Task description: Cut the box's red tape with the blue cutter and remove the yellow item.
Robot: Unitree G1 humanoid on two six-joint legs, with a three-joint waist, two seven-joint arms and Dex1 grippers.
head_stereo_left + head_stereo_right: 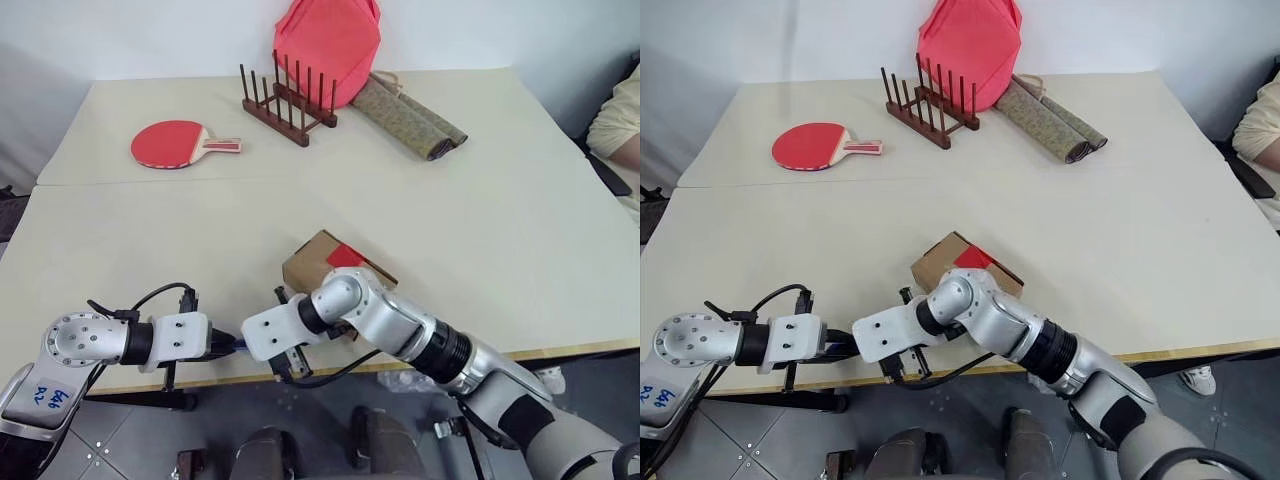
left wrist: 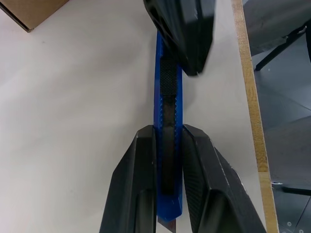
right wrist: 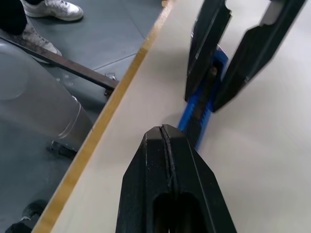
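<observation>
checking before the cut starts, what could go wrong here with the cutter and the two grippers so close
The left gripper pinches the blue cutter near the table's front edge; a slip could drop it to the floor. The shut right gripper sits at the cutter's far end and could knock it askew.

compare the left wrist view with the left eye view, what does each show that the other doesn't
Left wrist view alone: the left gripper clamped around the blue cutter, with the shut right gripper's tip over the cutter's far end, near the table edge.

Left eye view alone: the red tape on the box's lid, a red paddle, a wooden rack, a red-pink bag, a rolled mat and a person's arm.

Both: the table, the box, both grippers and the cutter.
</observation>
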